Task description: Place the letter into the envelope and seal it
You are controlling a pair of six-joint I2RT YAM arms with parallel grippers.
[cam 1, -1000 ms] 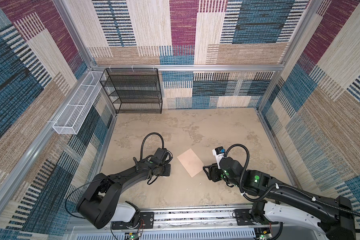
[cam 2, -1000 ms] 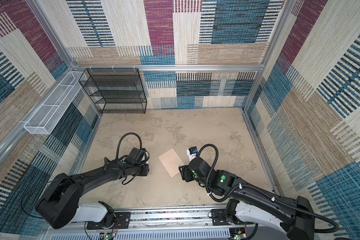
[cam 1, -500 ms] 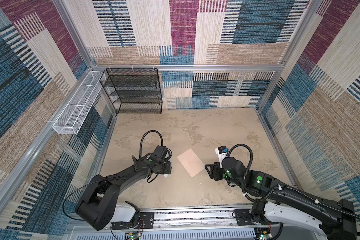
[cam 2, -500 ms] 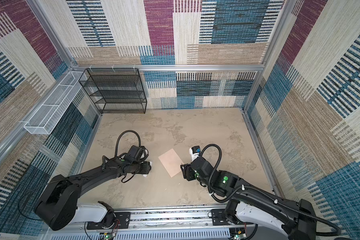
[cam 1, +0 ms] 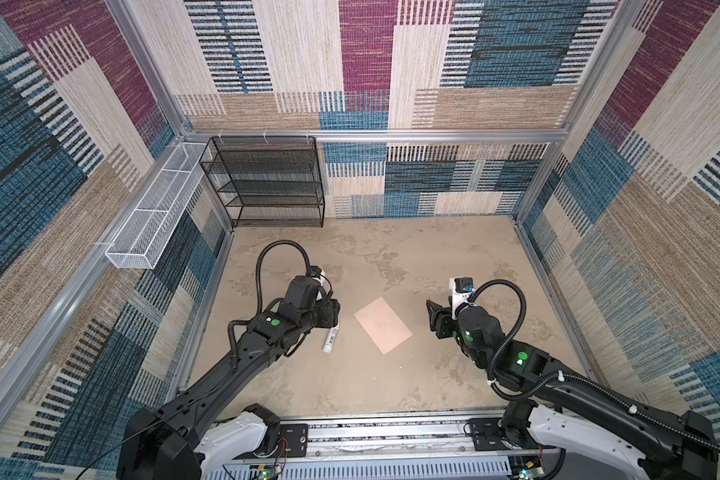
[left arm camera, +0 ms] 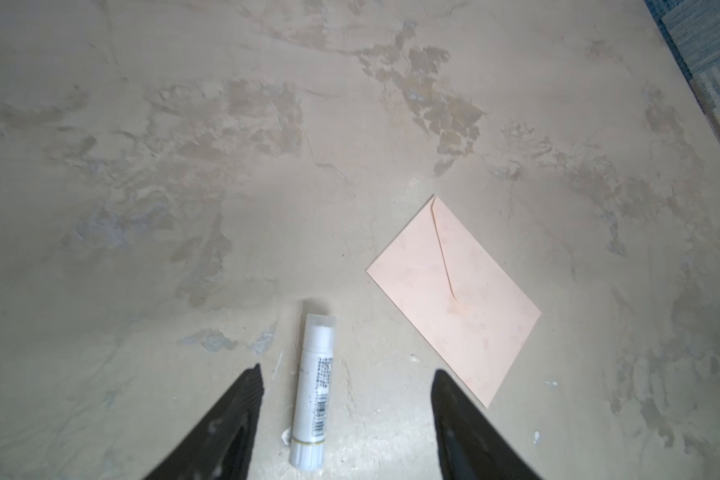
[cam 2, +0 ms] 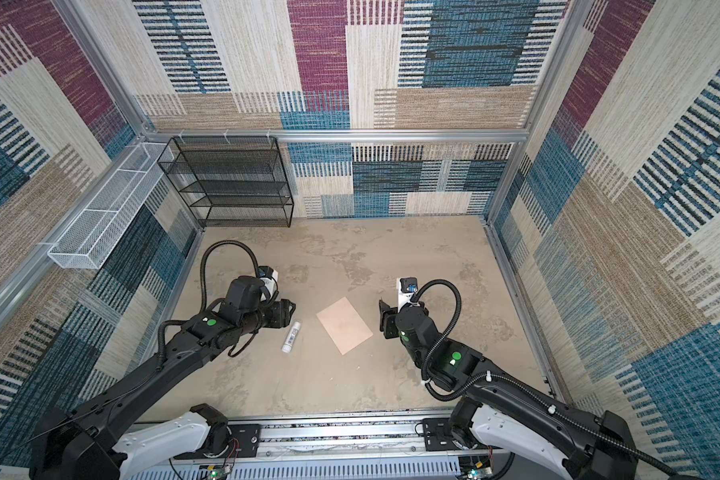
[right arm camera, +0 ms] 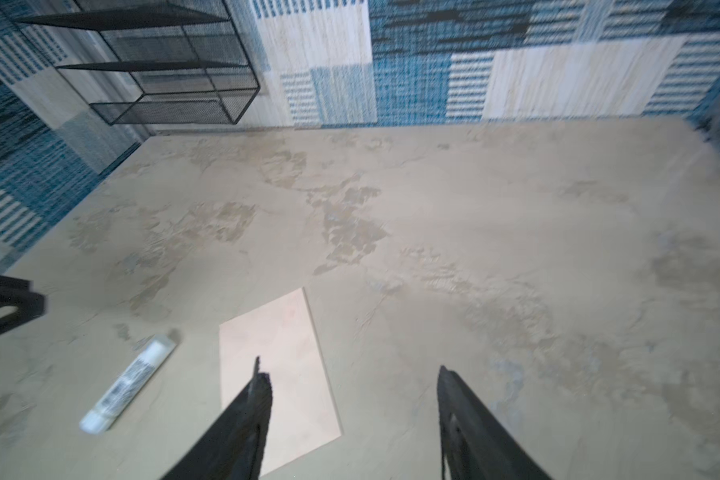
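In both top views, seeing the envelope [cam 1: 383, 325] [cam 2: 344, 325] lying flat on the table [cam 1: 391, 257], glue stick [cam 1: 330, 338] near it. In the left wrist view, having just dropped the stick from the left gripper [left arm camera: 346, 370], jaws now wide and empty; flap [left arm camera: 470, 253] folded down. In the right wrist view, hovering the right gripper [right arm camera: 350, 363] near the envelope, jaws spread, gripping nothing. Not finding the letter; probably inside already, sealing likely finishing.

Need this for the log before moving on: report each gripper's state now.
Left gripper: open, empty; the glue stick lies loose on the table below it.
Right gripper: open, holding nothing.
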